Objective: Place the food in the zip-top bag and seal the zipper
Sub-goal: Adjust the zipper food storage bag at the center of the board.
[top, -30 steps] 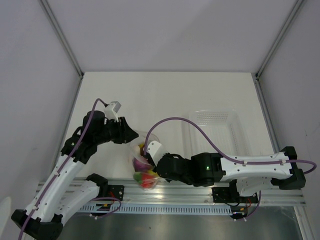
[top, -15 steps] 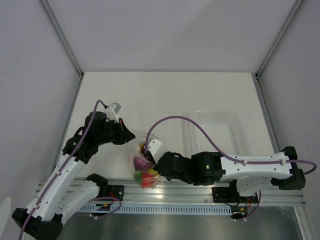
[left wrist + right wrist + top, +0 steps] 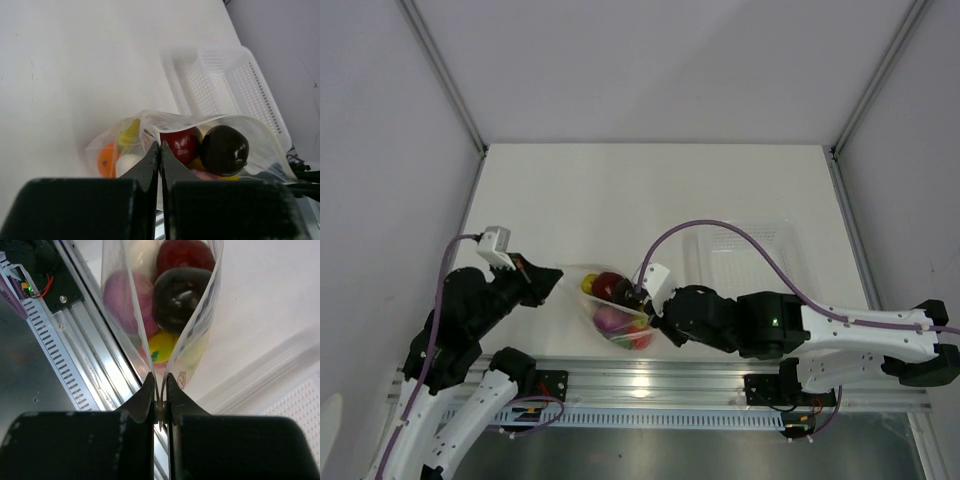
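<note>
The left claw (image 3: 160,150) has its fingers pressed together on a fold of the zip-top bag (image 3: 150,120), and the film bunches right at the tips. The right claw (image 3: 160,390) is likewise pinched tight on the opposite end of the bag, whose two clear walls spread away from it in a narrow V. The bag is stretched between the two claws and holds all the visible food. A red round fruit (image 3: 181,142) touches a dark round fruit (image 3: 225,149) near the upper edge. An orange ball (image 3: 105,161) and a white oblong piece (image 3: 129,162) lie at the end nearer the left claw. In the right wrist view a purple piece (image 3: 125,295) sits against one wall, and a yellow piece (image 3: 161,347) is wedged lowest, nearest the fingers. A pale band along the upper edge looks like the press-seal strip (image 3: 215,119); I cannot tell whether it is pressed shut. The bag sits at the near edge of the table (image 3: 620,190), just above the metal rail (image 3: 670,385). Beside it, on the right arm's side, stands a clear ridged tray (image 3: 750,250).
</note>
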`<state>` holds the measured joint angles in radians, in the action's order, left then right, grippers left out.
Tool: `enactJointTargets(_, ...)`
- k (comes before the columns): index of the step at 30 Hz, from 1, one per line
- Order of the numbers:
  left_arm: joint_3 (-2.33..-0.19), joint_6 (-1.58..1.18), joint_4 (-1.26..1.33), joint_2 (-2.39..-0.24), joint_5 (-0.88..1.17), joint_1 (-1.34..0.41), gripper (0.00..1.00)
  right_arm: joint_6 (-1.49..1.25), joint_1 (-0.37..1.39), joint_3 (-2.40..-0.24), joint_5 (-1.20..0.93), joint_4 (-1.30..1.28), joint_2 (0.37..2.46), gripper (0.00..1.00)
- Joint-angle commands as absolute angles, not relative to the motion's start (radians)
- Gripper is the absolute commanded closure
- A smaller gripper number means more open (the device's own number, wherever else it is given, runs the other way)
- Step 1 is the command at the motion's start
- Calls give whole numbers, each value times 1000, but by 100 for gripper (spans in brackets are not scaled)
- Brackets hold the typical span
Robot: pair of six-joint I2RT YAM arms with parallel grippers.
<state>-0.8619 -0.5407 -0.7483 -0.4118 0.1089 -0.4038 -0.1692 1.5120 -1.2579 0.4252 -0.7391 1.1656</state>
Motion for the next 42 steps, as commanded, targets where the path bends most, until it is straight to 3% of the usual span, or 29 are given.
enactJointTargets(1, -755, -552, -776, -378, 95, -399, 99, -92, 1503, -1212, 316, -701, 1160, 100)
enactJointTargets(4, -727, -557, -787, -324, 120, -413, 99, -74, 1496, -1192, 293, -689, 1169, 100)
enactJointTargets(6, -750, -564, -793, -298, 135, -413, 81, -69, 1496, -1190, 282, -699, 1172, 100)
enactJointTargets(7, -771, -571, -810, -296, 140, -413, 65, -64, 1494, -1192, 282, -706, 1172, 100)
enactJointTargets(10, -830, -568, -844, -304, 172, -414, 42, -66, 1493, -1195, 270, -729, 1161, 100)
enactJointTargets(14, -876, -532, -818, -241, 152, -413, 18, -63, 1493, -1187, 224, -729, 1123, 100)
enactJointTargets(16, -867, -493, -744, -187, 193, -413, 11, -58, 1493, -1177, 213, -724, 1103, 100)
enactJointTargets(22, -839, -393, -391, -282, 639, -413, 1, -29, 1485, -1183, 166, -710, 1060, 100)
enactJointTargets(30, -808, -290, -146, -377, 860, -455, 1, -23, 1418, -1149, 54, -683, 1040, 100)
enactJointTargets(38, -920, 47, -253, -601, 736, -829, 1, -20, 1370, -1120, -26, -666, 1023, 100)
enactJointTargets(42, -946, 161, -278, -718, 687, -916, 0, -21, 1361, -1123, -46, -675, 1005, 100)
